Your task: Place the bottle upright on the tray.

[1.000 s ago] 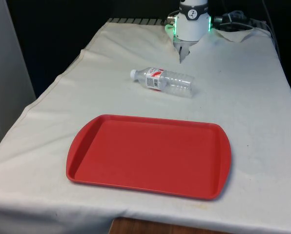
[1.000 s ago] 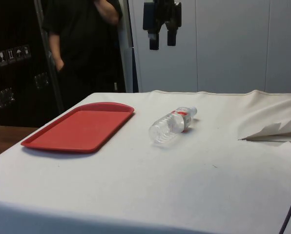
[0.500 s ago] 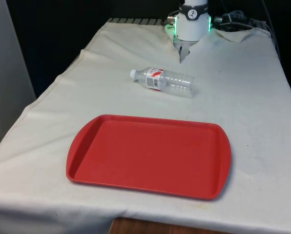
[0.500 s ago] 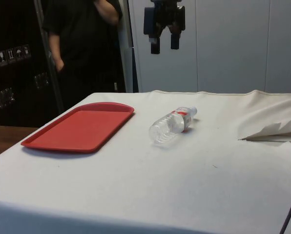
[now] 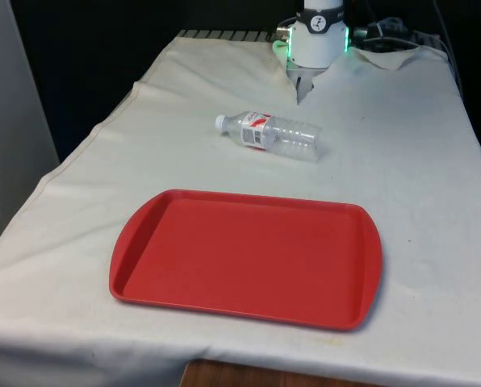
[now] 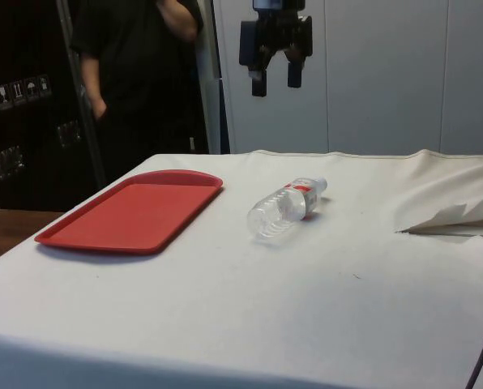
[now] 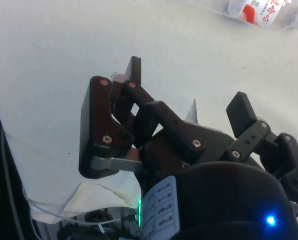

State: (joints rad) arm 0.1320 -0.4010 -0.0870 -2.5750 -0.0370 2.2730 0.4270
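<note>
Two fingers [image 6: 275, 82] of mine hang apart, holding nothing, high over the counter [image 6: 322, 308]. Below them and a little off to one side, the bottle [image 6: 285, 207] lies on its side on the white cloth, cap [image 5: 220, 122] pointing away from the tray [image 5: 248, 258]. Farther from my fingers, past the bottle, the red tray sits flat near the counter's edge. Beyond it stands a person [image 6: 136, 73] in dark clothes.

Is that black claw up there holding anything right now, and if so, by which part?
Nothing is held. The tool hangs open above the table, and the water bottle lies on its side on the cloth.
</note>
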